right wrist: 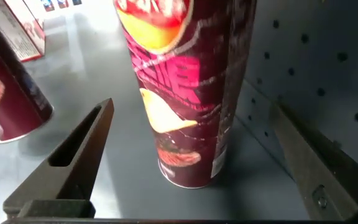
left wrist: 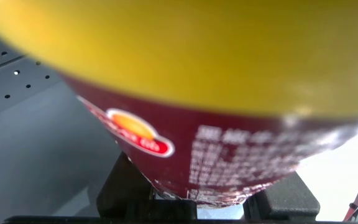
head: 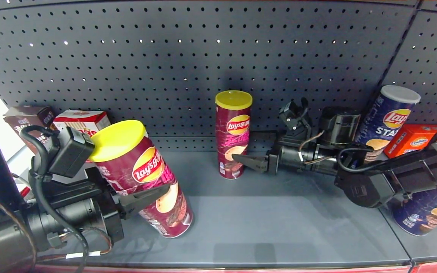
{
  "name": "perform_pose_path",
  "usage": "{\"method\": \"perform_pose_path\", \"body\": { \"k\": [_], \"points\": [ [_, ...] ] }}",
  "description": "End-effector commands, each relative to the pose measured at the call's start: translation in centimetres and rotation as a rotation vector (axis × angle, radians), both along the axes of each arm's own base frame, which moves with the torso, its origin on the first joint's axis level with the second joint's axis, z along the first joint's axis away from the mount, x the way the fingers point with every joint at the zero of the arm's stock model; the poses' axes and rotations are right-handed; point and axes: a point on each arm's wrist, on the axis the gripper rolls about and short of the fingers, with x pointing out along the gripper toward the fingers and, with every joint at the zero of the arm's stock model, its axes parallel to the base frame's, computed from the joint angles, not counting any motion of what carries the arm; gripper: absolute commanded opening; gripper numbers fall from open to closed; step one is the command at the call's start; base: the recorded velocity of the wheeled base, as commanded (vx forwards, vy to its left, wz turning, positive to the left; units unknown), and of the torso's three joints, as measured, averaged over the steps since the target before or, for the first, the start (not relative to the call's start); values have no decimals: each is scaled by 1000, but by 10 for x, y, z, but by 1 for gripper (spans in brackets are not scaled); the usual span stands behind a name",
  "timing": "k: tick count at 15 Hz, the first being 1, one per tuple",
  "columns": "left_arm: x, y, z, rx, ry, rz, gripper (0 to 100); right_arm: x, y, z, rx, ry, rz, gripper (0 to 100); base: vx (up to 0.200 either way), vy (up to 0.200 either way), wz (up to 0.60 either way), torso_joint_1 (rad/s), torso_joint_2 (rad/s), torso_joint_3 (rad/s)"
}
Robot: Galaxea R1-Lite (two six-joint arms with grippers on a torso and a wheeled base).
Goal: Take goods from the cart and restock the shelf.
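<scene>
Leaning toward the robot with its yellow lid (head: 118,139) uppermost, the tilted can (head: 142,170) of chips sits clamped in the left gripper (head: 157,184), whose fingers (head: 144,197) press on the middle of the tube. It is a maroon tube with a red-and-yellow round logo and a picture of chips near the base. Its bottom end is down by the front part of the grey shelf (head: 279,220); I can't tell whether it touches the deck. From the left wrist view the same can (left wrist: 229,149) is seen right up close, under its yellow lid.

Further back, near the pegboard wall (head: 203,57), the upright can (head: 233,136) of the same maroon kind stands on its base. The right gripper (head: 238,152) reaches in from the right with its jaws spread wide to either side of that can, gripping nothing; in the right wrist view both fingers (right wrist: 73,155) stand clear of the tube (right wrist: 185,93).

Off to the right stand a blue can (head: 389,117) and an orange box (head: 415,138); two boxes (head: 84,119) sit at the far left.
</scene>
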Motion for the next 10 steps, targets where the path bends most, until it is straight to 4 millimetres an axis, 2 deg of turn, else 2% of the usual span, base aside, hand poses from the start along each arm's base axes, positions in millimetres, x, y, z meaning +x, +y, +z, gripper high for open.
{"method": "perform_pose_path", "body": {
  "k": [1, 10],
  "points": [
    [0, 0, 0, 0, 0, 1, 0, 5, 4, -10, -10, 18, 4, 100, 0, 0, 0, 0, 0, 0],
    [0, 0, 0, -1, 1, 3, 0, 17, 16, -22, -12, 19, 23, 100, 0, 0, 0, 0, 0, 0]
  ]
}}
